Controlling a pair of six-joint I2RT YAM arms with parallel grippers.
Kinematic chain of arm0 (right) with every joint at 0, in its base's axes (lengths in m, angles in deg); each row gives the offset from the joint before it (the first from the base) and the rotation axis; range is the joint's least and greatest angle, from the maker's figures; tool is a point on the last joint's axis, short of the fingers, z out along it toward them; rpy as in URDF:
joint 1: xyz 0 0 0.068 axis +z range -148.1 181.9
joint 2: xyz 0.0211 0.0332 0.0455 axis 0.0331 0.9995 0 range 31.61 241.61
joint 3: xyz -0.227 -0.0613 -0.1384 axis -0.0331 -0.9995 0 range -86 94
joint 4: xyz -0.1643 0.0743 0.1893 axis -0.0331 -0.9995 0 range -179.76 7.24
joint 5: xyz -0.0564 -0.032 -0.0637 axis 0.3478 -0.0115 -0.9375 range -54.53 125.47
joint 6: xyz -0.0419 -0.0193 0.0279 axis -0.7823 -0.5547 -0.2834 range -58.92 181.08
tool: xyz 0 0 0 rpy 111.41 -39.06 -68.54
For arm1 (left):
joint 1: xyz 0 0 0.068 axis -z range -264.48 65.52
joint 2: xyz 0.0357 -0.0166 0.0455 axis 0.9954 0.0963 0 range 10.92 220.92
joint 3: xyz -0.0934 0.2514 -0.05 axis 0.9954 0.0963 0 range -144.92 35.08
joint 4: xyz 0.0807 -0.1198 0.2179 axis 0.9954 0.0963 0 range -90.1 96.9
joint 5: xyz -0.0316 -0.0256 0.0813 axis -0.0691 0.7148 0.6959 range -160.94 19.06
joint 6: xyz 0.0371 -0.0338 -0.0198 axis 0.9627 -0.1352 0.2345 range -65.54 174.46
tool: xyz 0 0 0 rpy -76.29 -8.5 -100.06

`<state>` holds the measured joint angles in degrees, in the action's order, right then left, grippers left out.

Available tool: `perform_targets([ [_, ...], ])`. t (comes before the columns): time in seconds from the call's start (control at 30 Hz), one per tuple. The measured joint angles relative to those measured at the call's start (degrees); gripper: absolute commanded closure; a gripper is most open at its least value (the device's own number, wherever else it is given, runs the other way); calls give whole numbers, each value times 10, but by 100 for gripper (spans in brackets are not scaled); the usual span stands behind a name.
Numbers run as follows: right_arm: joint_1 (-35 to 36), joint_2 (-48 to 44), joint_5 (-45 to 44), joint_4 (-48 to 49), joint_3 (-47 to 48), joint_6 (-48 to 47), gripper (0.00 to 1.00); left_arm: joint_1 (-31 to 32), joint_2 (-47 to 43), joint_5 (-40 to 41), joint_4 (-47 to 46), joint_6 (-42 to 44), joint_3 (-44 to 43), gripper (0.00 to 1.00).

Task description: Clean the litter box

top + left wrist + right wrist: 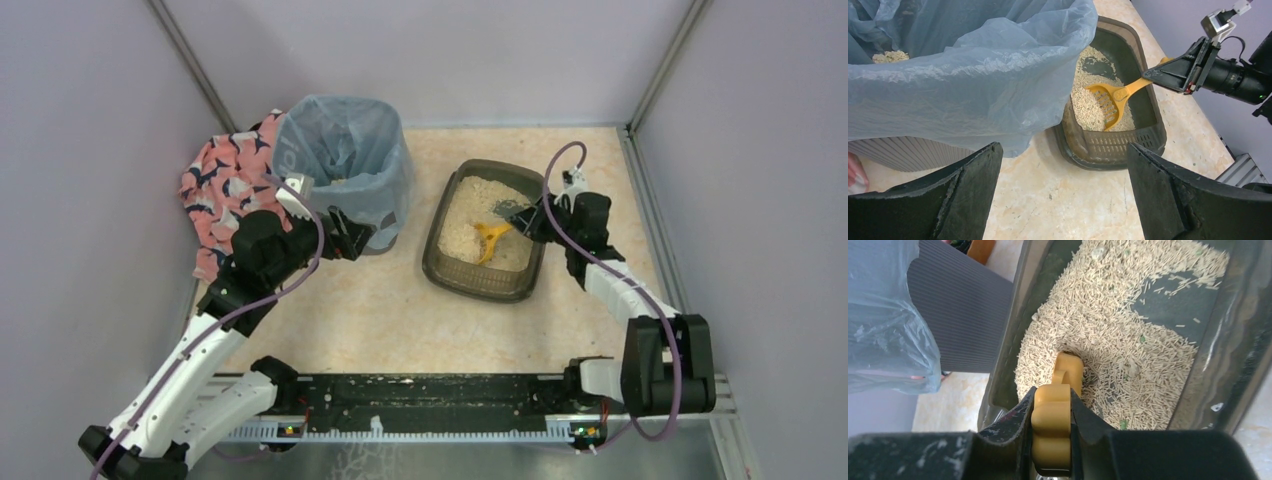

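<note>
The litter box (483,282) is a shallow dark tray with beige pellet litter, right of centre; it also shows in the left wrist view (1120,150) and the right wrist view (1008,335). My right gripper (533,222) is shut on the handle of a yellow slotted scoop (491,238), whose head rests in the litter. The scoop shows in the left wrist view (1108,97) and its handle in the right wrist view (1053,425). My left gripper (355,238) is open and empty, high beside the bin, its fingers (958,195) over bare table.
A tall ribbed bin lined with a light blue bag (345,160) stands left of the litter box, with some litter inside (890,56). A pink patterned cloth (222,185) lies behind the left arm. Purple walls enclose the table.
</note>
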<state>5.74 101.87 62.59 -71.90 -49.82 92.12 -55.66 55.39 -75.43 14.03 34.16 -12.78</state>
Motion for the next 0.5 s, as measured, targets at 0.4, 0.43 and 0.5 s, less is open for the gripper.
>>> perform_targets([
  [0.4,-3,114,78,171,-54,143,100,0,4,-2,1,0,-2,1],
  [0.43,-3,115,80,171,-54,146,100,0,4,-1,1,0,-2,1],
  [0.5,-7,115,84,169,-54,149,100,0,3,-1,1,0,-2,1],
])
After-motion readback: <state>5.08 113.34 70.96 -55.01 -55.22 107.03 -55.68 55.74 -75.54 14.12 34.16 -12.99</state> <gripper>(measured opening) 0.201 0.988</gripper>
